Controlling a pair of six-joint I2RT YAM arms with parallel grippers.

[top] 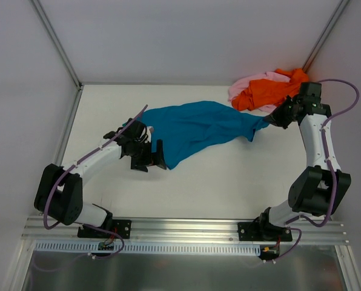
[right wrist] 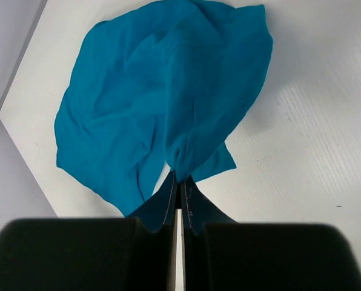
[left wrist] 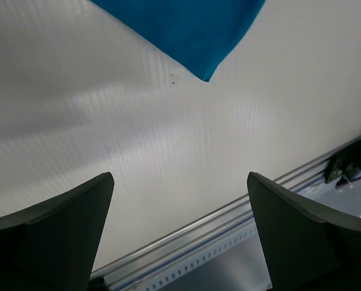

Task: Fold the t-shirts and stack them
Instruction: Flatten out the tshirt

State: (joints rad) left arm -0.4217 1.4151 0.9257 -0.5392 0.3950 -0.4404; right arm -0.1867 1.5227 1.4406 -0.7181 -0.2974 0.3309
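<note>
The teal-blue t-shirt [top: 195,130] lies crumpled and stretched across the middle of the table, also filling the right wrist view [right wrist: 150,109]. My right gripper [top: 271,118] is shut on the shirt's right end [right wrist: 179,176] and holds it pulled toward the right. My left gripper [top: 149,154] is open and empty beside the shirt's lower left edge; only a corner of the shirt [left wrist: 192,30] shows in the left wrist view. The orange t-shirt [top: 271,91] and the pale pink t-shirt [top: 247,85] lie bunched together at the back right corner.
White walls with metal corner posts enclose the table on three sides. An aluminium rail [top: 186,227] runs along the near edge and shows in the left wrist view [left wrist: 229,230].
</note>
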